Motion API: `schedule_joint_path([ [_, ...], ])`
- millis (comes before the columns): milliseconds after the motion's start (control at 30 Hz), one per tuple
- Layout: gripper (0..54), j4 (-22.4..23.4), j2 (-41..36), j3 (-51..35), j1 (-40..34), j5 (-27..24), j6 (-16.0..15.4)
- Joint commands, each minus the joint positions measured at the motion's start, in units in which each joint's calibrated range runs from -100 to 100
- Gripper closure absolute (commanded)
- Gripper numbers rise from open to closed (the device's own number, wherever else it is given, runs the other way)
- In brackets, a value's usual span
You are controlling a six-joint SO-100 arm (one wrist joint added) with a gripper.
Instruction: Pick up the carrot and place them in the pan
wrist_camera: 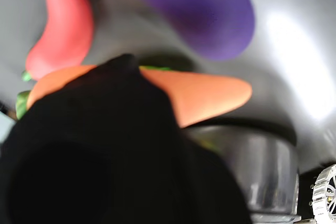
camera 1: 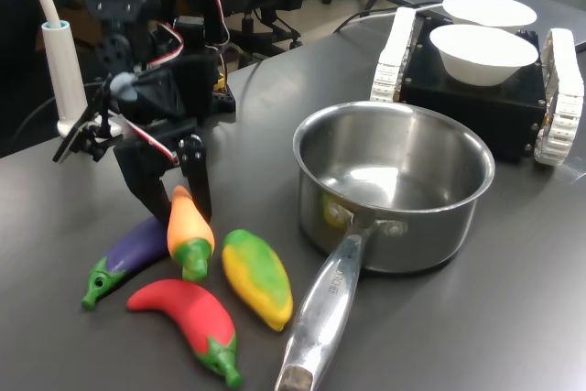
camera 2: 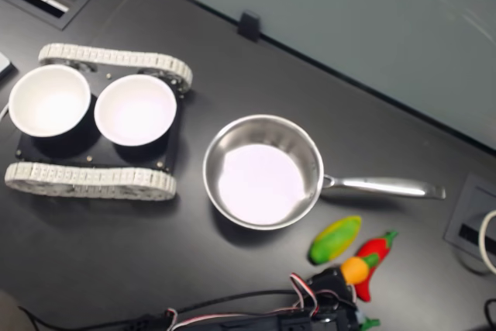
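The black claw (camera 1: 174, 191) has its two dark fingers on either side of the small tapered orange plastic carrot (camera 1: 188, 226), closed around its narrow upper end, with the green stem end pointing down toward the dark grey desk (camera 1: 476, 318). Whether the stem end touches the desk I cannot tell. In the wrist view the carrot (wrist_camera: 210, 95) pokes out from behind a black finger (wrist_camera: 105, 129), which hides the carrot's middle.

In the first exterior view the carrot stands among the other toy vegetables at the near left of the desk: a glossy purple eggplant with a green cap (camera 1: 128, 254) just to its left, a curved red chili with a green stem (camera 1: 188, 318) in front of it, and a yellow-green corn-like toy (camera 1: 258, 276) to its right.

The round shiny stainless-steel pan (camera 1: 394, 217) sits to the right of the group, apart from the carrot, its long steel handle (camera 1: 320, 309) running toward the near edge just beside the corn-like toy. Nothing lies inside it.

Farther back on the right stands a small black vehicle with white treads (camera 1: 476, 98), carrying two white bowls (camera 1: 482, 52).

In the second exterior view the carrot (camera 2: 355, 270) shows as an orange blob near the bottom edge, between the corn-like toy (camera 2: 335, 239) and the chili (camera 2: 373, 257), with the pan (camera 2: 262, 172) up and to the left.
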Motion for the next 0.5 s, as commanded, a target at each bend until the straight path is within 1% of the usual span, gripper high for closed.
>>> schedule_joint_path([
  [0,53.2,0.59,-6.45,-8.31,1.67,-2.98,-2.29],
  [133,53.2,0.51,-7.38,-9.85,2.82,-5.47,-4.39],
  [400,53.2,1.53,-9.99,-10.85,3.85,-8.06,-6.74],
  [467,53.2,1.53,-11.01,-11.03,4.08,-9.38,-7.33],
])
